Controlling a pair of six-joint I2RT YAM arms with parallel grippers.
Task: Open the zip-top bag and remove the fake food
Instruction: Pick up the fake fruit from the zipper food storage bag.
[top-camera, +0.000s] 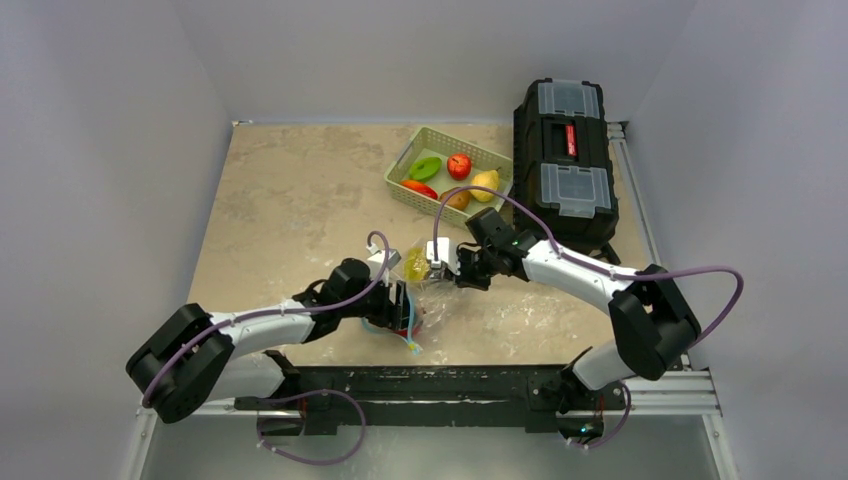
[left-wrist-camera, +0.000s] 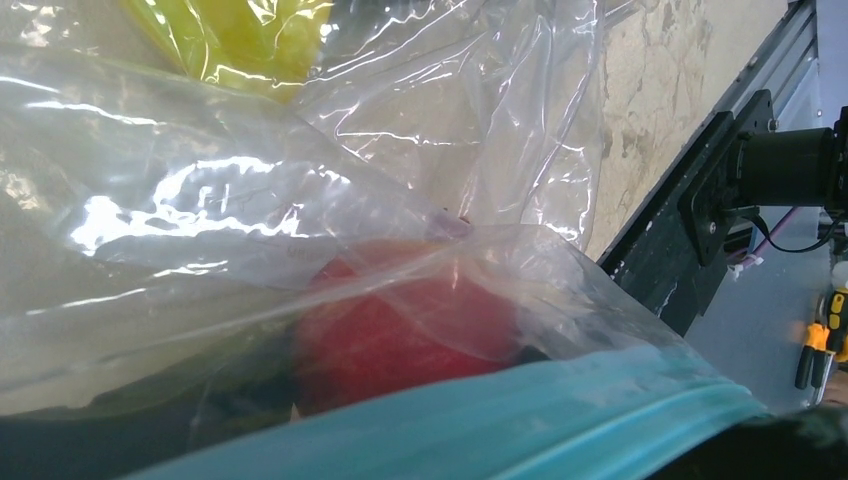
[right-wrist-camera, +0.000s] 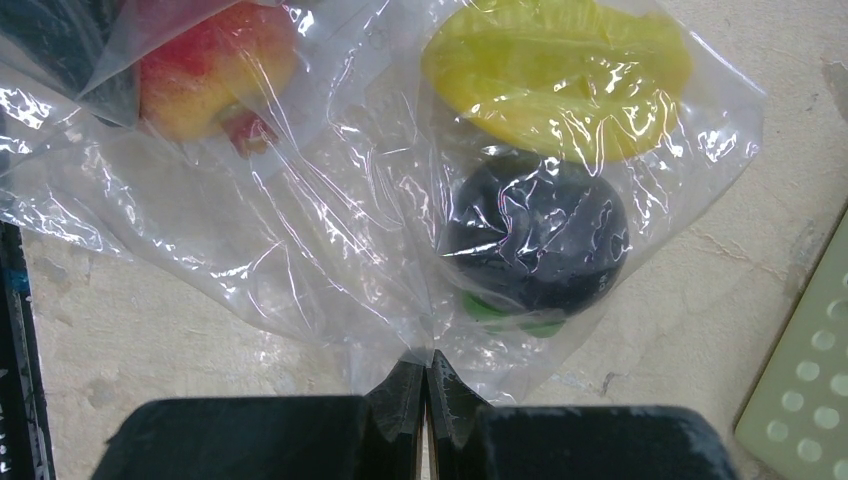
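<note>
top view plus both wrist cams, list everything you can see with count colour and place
bag: 1, clear with a teal zip strip, mid-table between the grippers
food in bag: 3 seen; red-yellow one, yellow one, dark purple one
basket: 1, pale green, far side of the table
food in basket: 5; green piece, red apple, yellow pear, red-orange piece, orange piece
toolbox: 1, black, right of the basket
table: 1, beige
left gripper: black, at the bag's zip end, grip hidden
right gripper: black, shut on the bag's far edge
</note>
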